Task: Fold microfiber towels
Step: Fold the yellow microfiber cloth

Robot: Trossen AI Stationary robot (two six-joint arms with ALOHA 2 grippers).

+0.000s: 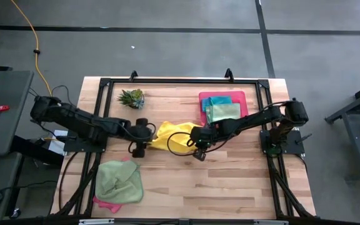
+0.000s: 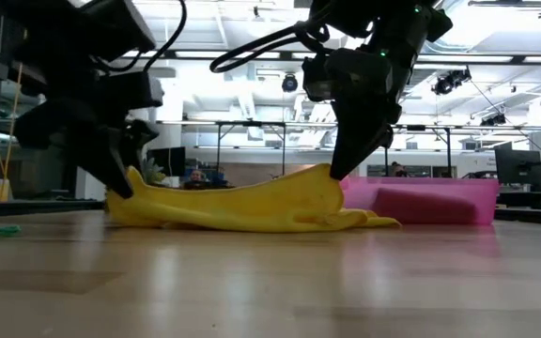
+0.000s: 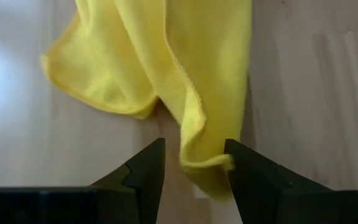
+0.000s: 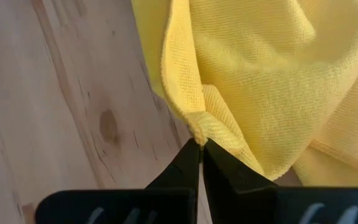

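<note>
A: Middle of the desk, then?

B: Yellow towel (image 1: 167,135) there, lying bunched and rumpled on the wood, roughly midway between the left and right edges. Seen from table height (image 2: 252,205), humped up at both ends and dipping between, a flat bit trailing past the right tool.

A: And the left tool?

B: Left tool (image 1: 137,141) at the towel's left end, fingers (image 3: 143,177) parted with a gap between them. A folded yellow corner (image 3: 204,163) sitting in that gap, touching one finger only, not squeezed.

A: Right tool?

B: Right tool (image 1: 198,145) at the towel's right end, fingers pressed tight together, pinching a hemmed edge of the yellow towel (image 4: 197,127). From table height, reaching down onto the raised hump of cloth.

A: Other towels?

B: Near the front left corner, a light green towel (image 1: 120,181) heaped loosely over a pink towel (image 1: 107,203), only a pink rim showing beneath. Toward the back right, a pink tray (image 1: 242,100) holding a folded teal towel (image 1: 217,100) with another light green towel (image 1: 225,112) folded partly on top.

A: Anything else on the wood?

B: Small spiky plant (image 1: 132,97) near the back edge, left of centre, well apart from the yellow cloth
</note>
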